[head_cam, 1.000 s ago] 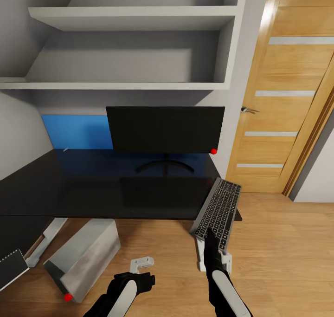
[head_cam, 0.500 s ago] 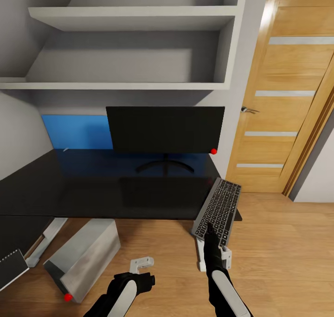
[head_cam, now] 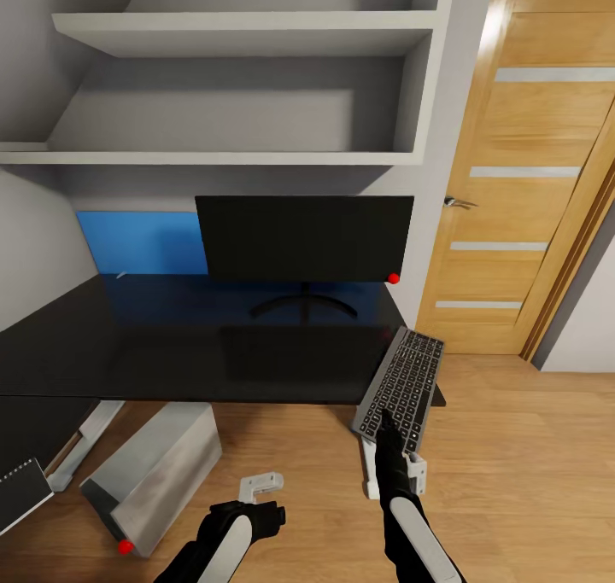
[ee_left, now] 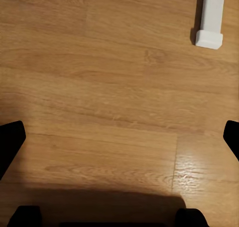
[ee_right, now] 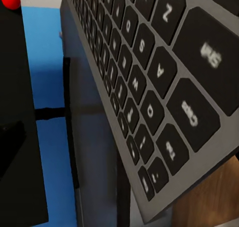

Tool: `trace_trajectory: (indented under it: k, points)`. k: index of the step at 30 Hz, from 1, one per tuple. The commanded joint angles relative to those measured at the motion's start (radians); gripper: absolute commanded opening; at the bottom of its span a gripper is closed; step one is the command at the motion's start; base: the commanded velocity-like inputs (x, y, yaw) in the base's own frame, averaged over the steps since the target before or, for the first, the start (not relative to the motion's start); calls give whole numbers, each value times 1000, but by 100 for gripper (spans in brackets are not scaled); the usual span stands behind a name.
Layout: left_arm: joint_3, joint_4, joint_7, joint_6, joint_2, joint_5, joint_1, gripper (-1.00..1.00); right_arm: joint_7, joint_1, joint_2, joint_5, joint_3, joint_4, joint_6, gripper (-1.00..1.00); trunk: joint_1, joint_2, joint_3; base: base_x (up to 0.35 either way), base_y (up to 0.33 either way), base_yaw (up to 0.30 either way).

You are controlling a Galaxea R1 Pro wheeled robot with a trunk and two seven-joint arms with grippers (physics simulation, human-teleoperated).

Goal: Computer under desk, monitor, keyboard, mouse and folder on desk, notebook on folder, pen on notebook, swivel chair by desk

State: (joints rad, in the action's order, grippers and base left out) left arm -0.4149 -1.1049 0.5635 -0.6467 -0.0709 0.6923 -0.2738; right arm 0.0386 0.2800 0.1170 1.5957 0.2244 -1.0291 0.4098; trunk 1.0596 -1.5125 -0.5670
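The black-fronted monitor (head_cam: 303, 237) stands on the glossy black desk (head_cam: 171, 344). At the desk's right end the grey keyboard (head_cam: 403, 384) lies at an angle, its near end sticking out past the front edge. My right gripper (head_cam: 387, 425) points at that near end and overlaps it; its fingers are wide apart. In the right wrist view the keyboard (ee_right: 164, 87) is very near, beside the monitor (ee_right: 20, 137). The silver computer (head_cam: 154, 472) sits tilted on the floor under the desk. My left gripper (head_cam: 260, 515) hangs low over bare floor, open (ee_left: 119, 137). A dark notebook (head_cam: 21, 493) shows at the lower left.
White desk feet (head_cam: 260, 483) (head_cam: 415, 472) stand on the wooden floor close to both arms. Grey wall shelves (head_cam: 248, 32) hang above the monitor. A wooden door (head_cam: 521, 190) is at the right, with open floor in front of it.
My right gripper has crept slightly forward over the keyboard's near end. The keyboard, the left arm and the rest have not moved.
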Motion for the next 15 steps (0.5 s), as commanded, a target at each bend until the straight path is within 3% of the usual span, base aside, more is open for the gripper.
trace_trajectory:
  k: [1,6,15]
  points:
    - [-2,-1,10,0,0,10,-1,100,4,1,0,10,3,0,6,100,0,-1,-1,0,0,0]
    - [-4,-1,10,1,-1,11,-1,100,3,1,0,9,3,1,7,100,0,-1,-1,-59,-76,0]
    - [-4,-1,9,1,-2,11,-1,100,4,1,0,9,3,1,7,100,0,-1,-1,-244,-102,0]
